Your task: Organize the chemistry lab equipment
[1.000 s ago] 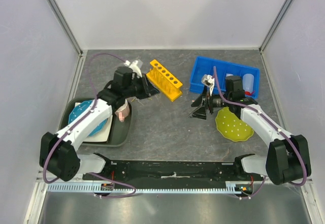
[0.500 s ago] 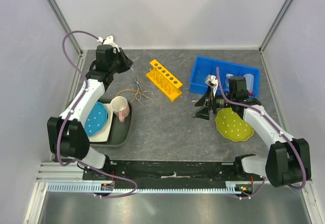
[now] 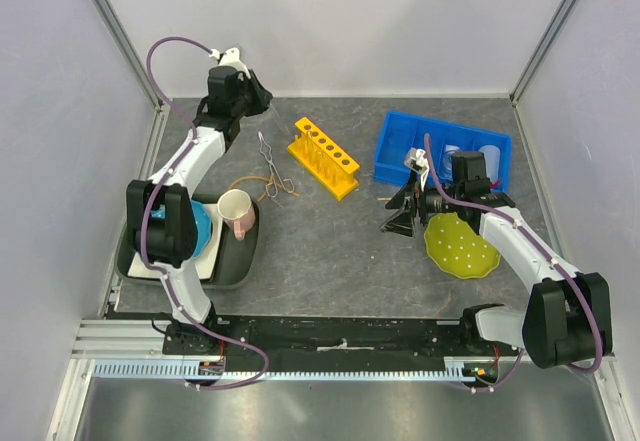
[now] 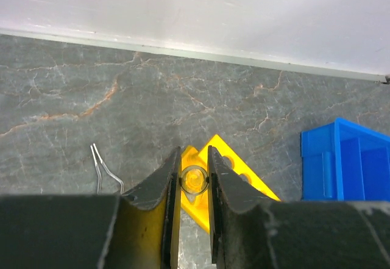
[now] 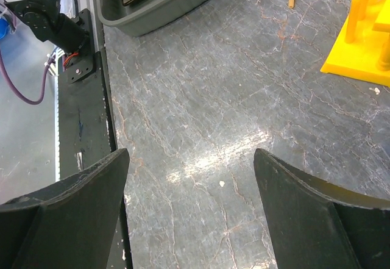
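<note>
bright, even overhead light, soft shadows, a white glare patch on the table [image 5: 219, 153], close foreground slightly blurred.

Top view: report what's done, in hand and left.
Done: the white squeeze bottle lies in the blue bin. In hand: the left gripper pinches a small clear glass piece. Left: metal scissor-like tongs and tan rubber loop lie loose on the table; the right gripper is open and empty.

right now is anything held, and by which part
Left gripper pinches a clear tube by its round sides; where along its length is unclear. Right gripper open, empty.
</note>
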Action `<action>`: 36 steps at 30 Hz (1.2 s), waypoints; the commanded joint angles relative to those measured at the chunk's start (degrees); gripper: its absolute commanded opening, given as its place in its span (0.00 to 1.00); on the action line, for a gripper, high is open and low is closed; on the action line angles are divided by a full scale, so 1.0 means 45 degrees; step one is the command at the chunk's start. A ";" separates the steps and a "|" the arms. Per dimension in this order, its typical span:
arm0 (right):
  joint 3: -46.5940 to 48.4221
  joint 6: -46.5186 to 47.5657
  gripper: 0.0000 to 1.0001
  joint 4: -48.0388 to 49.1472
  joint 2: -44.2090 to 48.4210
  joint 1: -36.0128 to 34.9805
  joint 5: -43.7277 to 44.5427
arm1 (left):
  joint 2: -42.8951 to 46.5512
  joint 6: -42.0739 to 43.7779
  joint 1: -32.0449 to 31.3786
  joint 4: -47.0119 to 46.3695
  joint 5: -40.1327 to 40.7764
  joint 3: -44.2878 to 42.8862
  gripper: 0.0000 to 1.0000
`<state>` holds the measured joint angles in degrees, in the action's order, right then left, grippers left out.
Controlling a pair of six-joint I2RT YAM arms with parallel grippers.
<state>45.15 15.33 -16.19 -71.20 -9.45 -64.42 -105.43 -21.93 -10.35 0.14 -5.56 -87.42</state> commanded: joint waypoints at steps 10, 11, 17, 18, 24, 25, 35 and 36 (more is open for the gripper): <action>0.0534 0.0675 0.91 -0.0153 -0.0252 0.0089 -0.0196 | -0.1395 0.0343 0.0015 -0.1067 -0.0599 -0.1589 0.11; 0.0553 0.0694 0.91 -0.0192 -0.0272 0.0070 -0.0157 | -0.1493 0.0324 0.0015 -0.1067 -0.0658 -0.1648 0.11; 0.0593 0.0851 0.91 -0.0309 -0.0389 0.0069 -0.0097 | -0.1709 0.0070 0.0015 -0.1145 -0.1029 -0.1707 0.11; 0.0612 0.0870 0.91 -0.0348 -0.0408 0.0069 -0.0098 | -0.1747 0.0011 0.0015 -0.1145 -0.1068 -0.1707 0.11; 0.0632 0.0987 0.91 -0.0446 -0.0448 0.0070 -0.0059 | -0.1806 -0.0086 0.0015 -0.1184 -0.1283 -0.1590 0.11; 0.0632 0.1007 0.91 -0.0427 -0.0486 0.0089 -0.0078 | -0.1787 -0.0126 0.0015 -0.1203 -0.1303 -0.1551 0.11; 0.0690 0.1085 0.92 -0.0563 -0.0506 0.0070 -0.0156 | -0.1533 -0.0087 0.0015 -0.1282 -0.1440 -0.1355 0.11; 0.0690 0.1066 0.92 -0.0563 -0.0487 0.0108 -0.0137 | -0.1571 -0.0048 0.0015 -0.1243 -0.1459 -0.1355 0.11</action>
<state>46.02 18.17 -19.03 -73.23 -9.21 -63.96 -113.27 -21.87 -10.35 -2.59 -11.07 -92.31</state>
